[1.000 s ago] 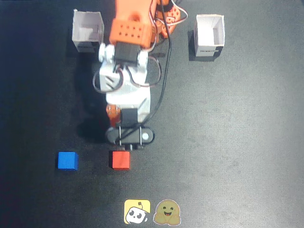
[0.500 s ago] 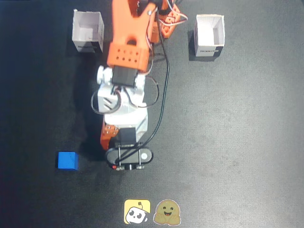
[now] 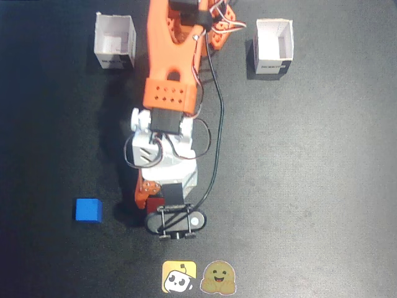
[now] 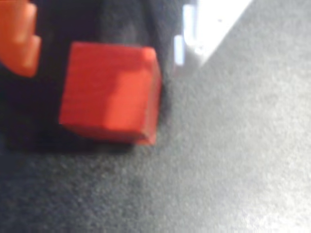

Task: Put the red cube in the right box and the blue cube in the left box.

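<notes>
Near the table's bottom edge – gripper (image 3: 155,203) over red cube (image 4: 109,92) | fingers straddle it, closure unclear | blue cube (image 3: 87,210) left | risk – off-centre pinch nudges cube away

red cube (image 3: 153,203) — mostly hidden under arm

A black, finely grained table (image 3: 310,186) carries everything; in the fixed view the left box (image 3: 115,41) stands at the far edge left of centre, the right box (image 3: 273,46) right of centre, well apart, both upright and open-topped; the blue cube (image 3: 88,210) lies near left; the red cube (image 3: 153,203) rests on the mat right of it, mostly hidden there, plain in the wrist view (image 4: 109,92); two stickers (image 3: 197,277) lie flat at the near edge.
</notes>
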`<action>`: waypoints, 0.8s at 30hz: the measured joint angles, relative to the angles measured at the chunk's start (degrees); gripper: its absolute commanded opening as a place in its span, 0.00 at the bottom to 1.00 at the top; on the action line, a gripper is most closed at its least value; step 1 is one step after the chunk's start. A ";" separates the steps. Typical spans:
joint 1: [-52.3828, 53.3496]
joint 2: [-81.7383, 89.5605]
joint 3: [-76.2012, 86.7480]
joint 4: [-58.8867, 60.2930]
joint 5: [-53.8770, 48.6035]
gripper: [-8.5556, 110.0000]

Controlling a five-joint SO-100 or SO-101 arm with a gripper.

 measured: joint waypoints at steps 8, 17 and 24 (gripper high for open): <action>0.18 -4.39 -0.70 0.00 0.00 0.26; 0.18 -7.12 -0.79 -1.14 0.00 0.26; 0.26 -8.26 -0.70 -1.76 0.00 0.26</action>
